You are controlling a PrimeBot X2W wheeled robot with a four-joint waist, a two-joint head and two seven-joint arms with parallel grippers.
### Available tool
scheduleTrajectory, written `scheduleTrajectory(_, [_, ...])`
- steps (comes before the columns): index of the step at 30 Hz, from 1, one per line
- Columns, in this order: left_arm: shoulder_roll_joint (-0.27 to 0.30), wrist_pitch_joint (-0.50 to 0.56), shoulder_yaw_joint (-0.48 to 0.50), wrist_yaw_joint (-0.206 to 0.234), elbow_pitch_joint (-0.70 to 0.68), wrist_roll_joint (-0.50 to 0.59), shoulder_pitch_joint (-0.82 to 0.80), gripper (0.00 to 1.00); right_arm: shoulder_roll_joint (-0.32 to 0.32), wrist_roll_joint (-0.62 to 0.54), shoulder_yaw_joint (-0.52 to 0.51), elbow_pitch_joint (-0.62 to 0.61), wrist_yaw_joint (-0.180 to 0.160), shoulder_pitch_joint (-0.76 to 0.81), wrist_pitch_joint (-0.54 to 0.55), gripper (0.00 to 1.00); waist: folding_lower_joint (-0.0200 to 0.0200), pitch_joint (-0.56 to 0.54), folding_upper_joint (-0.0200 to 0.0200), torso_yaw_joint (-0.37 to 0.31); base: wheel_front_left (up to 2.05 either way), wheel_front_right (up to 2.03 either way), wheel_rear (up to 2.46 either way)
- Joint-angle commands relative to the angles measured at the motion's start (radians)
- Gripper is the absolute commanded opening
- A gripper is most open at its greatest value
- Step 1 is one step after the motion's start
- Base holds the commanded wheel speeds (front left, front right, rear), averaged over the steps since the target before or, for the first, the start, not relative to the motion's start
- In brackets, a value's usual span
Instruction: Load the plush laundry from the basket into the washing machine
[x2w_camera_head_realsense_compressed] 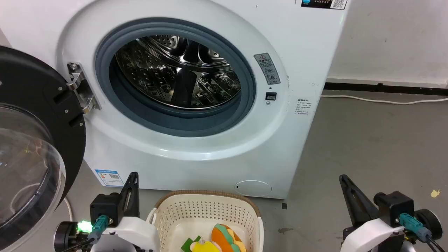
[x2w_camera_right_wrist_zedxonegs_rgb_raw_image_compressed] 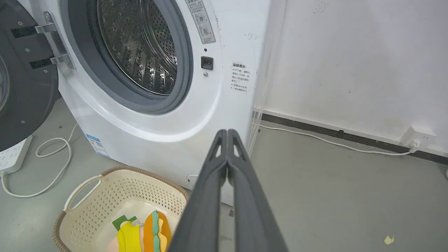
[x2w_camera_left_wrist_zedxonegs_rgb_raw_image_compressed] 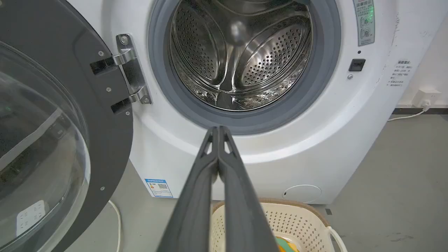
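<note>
Down low, the washing machine [x2w_camera_head_realsense_compressed: 196,164] bears a blue QR-code sticker [x2w_camera_head_realsense_compressed: 109,177].

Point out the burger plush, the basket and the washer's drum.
burger plush [x2w_camera_head_realsense_compressed: 218,239], head view, on its orange side.
basket [x2w_camera_head_realsense_compressed: 206,192], head view, on its brown rim.
drum [x2w_camera_left_wrist_zedxonegs_rgb_raw_image_compressed: 273,52], left wrist view, on its perforated steel wall.

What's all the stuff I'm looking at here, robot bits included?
washing machine: one, white, straight ahead
door: one, black-framed, clear window, open at left
drum: one, shiny steel, inside the machine
basket: one, cream, brown rim, on the floor before the machine
burger plush: one, orange, in the basket
yellow plush: one, beside the burger
power strip: one, white, floor at left
cable: one, white, along the wall
paper scrap: one, yellowish, floor at right
left gripper: one, dark, shut, holding nothing
right gripper: one, dark, shut, holding nothing
</note>
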Motion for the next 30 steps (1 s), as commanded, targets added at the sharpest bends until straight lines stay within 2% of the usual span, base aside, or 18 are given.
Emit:
scheduleTrajectory(1, [0.000,0.000,0.002,-0.006,-0.005,0.003,0.004,0.00,-0.001,-0.007,-0.002,-0.005,-0.001,-0.012,0.001,0.00,0.0000,0.000,0.0000,0.000,0.00,0.00,0.00])
scheduleTrajectory(30, [0.000,0.000,0.002,-0.006,-0.005,0.003,0.004,0.00,-0.001,-0.007,-0.002,-0.005,-0.001,-0.012,0.001,0.00,0.0000,0.000,0.0000,0.000,0.00,0.00,0.00])
